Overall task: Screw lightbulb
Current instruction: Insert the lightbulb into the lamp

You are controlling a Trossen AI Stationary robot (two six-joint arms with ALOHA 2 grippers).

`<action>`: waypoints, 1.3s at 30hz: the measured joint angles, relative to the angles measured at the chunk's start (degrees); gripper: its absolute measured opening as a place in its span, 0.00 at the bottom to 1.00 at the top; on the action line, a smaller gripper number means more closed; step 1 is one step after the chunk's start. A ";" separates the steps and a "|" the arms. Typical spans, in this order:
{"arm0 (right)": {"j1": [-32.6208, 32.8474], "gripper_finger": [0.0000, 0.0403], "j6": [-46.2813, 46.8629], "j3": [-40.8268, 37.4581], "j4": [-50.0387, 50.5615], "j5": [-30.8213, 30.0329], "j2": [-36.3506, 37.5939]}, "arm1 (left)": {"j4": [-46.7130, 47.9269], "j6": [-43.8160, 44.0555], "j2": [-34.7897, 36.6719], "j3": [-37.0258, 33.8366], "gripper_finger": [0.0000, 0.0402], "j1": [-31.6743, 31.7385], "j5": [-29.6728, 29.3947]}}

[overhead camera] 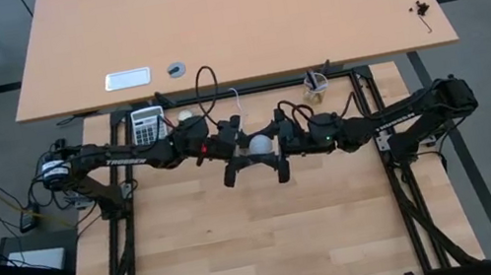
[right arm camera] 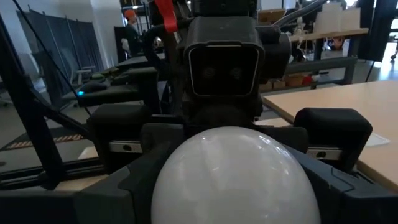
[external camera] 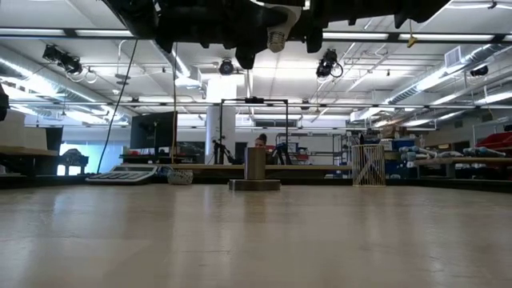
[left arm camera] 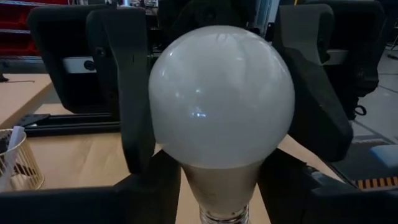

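The two dark arms meet high over the middle of the desk (overhead camera: pixel 273 243). The lightbulb (overhead camera: pixel 258 143) is up in the air between them, well above the wood.

The left gripper (overhead camera: pixel 233 152) reaches in from the left and the right gripper (overhead camera: pixel 280 152) reaches in from the right, so they face each other with the bulb in the middle. In the left wrist view the big white globe (left arm camera: pixel 222 102) fills the picture, with its grey screw end at the lower edge. The right arm's dark fingers (left arm camera: pixel 134 93) stand wide on both sides of the globe but have not closed on it, so the right gripper does not hold the bulb yet. In the right wrist view the globe (right arm camera: pixel 236 177) sits between that arm's own fingers, and the left arm's camera box (right arm camera: pixel 224 68) looks at it from close by. The left fingers are near the narrow end and grip it.

In the low view the screw end (external camera: pixel 277 38) hangs down from the arms at the top. The grey socket (external camera: pixel 255 170) stands upright on the desk far below, well apart from the bulb. A calculator (overhead camera: pixel 148 124) and a small wire basket (overhead camera: pixel 318 85) sit near the back edge
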State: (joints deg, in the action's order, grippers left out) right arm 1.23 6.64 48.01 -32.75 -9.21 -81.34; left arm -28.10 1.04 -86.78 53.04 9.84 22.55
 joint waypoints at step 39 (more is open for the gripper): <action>-1.72 0.56 -7.70 -0.07 -2.14 -1.64 2.80 | -35.79 2.12 -8.34 -22.51 0.39 6.30 -17.43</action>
State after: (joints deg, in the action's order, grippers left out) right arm -0.49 -1.07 47.94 -34.89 -10.85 -78.54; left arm -63.89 3.16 -95.12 30.52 16.14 5.12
